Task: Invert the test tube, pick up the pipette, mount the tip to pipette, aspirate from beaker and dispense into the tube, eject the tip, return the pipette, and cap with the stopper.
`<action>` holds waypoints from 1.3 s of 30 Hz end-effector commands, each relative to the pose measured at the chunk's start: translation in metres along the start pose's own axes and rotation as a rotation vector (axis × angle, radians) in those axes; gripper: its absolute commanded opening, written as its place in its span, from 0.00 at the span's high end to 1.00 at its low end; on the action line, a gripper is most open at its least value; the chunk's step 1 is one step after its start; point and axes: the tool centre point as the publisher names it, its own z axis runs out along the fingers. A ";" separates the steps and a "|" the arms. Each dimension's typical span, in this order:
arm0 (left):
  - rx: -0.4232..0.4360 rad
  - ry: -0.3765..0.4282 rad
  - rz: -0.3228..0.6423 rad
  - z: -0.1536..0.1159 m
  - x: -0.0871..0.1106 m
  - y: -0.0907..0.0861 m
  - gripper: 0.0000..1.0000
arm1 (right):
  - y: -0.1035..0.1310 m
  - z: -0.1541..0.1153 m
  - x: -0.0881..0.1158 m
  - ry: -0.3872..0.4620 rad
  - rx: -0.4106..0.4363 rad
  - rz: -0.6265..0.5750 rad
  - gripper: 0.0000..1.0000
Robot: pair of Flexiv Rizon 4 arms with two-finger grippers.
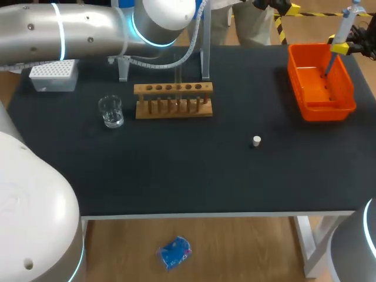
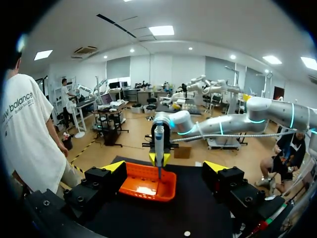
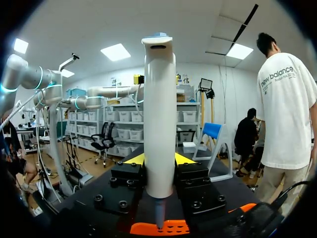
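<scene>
Two arms are recorded at a black tabletop point(image 1: 176, 176). The right gripper point(image 3: 159, 159) is clamped on the white pipette point(image 3: 159, 124), both yellow-tipped fingers pressing its body from opposite sides. The pipette is held upright above the orange bin point(image 1: 322, 108), which sits at the far right of the tabletop, and its lower end points down into the bin. Whether a tip is mounted cannot be determined.

The left gripper point(image 2: 164, 167) is released, fingers spread wide with nothing between them. It faces across the tabletop towards the orange bin and the held pipette. The left arm point(image 1: 70, 32) enters over the far left corner.

One wooden rack point(image 1: 173, 101) stands near the middle rear, with a clear test tube point(image 1: 178, 82) upright in it. The glass beaker point(image 1: 110, 111) stands just to the left of the rack, apart from it. The white tip box point(image 1: 54, 76) lies near the far left edge. The small white stopper point(image 1: 257, 140) rests alone on the tabletop, well apart from rack and bin, between them and nearer the robot.
</scene>
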 end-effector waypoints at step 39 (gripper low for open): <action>0.247 -0.084 0.018 -0.098 0.113 0.130 0.00 | 0.001 -0.002 -0.002 0.007 0.002 0.000 1.00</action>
